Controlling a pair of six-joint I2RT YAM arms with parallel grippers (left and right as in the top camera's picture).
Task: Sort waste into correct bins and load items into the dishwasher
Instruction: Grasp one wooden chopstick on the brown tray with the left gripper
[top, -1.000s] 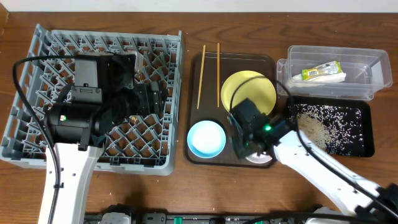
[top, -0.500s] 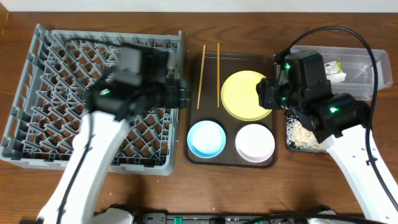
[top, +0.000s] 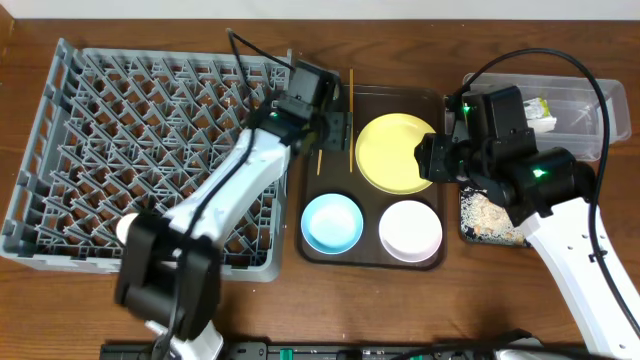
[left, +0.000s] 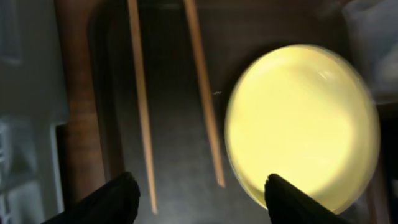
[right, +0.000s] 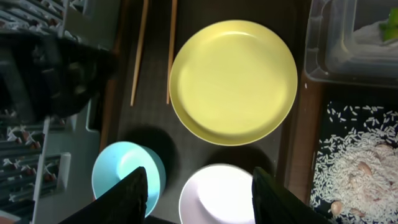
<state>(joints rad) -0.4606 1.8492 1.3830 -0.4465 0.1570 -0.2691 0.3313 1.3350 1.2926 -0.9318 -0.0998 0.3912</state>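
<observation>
My left tool (left: 202, 200) is open, its two dark fingers spread wide with nothing between them. It hangs over the far left part of the brown tray (top: 372, 203), and beneath the gap lie the two chopsticks (left: 203, 93), side by side and apart, running lengthways along the tray. Just to their right sits the yellow plate (left: 305, 124), flat on the same tray.

My right tool (right: 202, 190) is open too and holds nothing. It hovers above the right edge of the plate, and below it are the light-blue bowl (right: 121, 177) on the left and the white bowl (top: 410, 230) on the right, both upright at the near side of the tray.

Left of the tray, the grey dish rack (top: 150, 150) stands on the bench (top: 300, 300). On the right stands the clear tub (top: 585, 148) with the green-and-yellow wrapper (top: 541, 108) inside. In front of it, the black tray (right: 323, 111) holds the scattered rice (right: 357, 163).
</observation>
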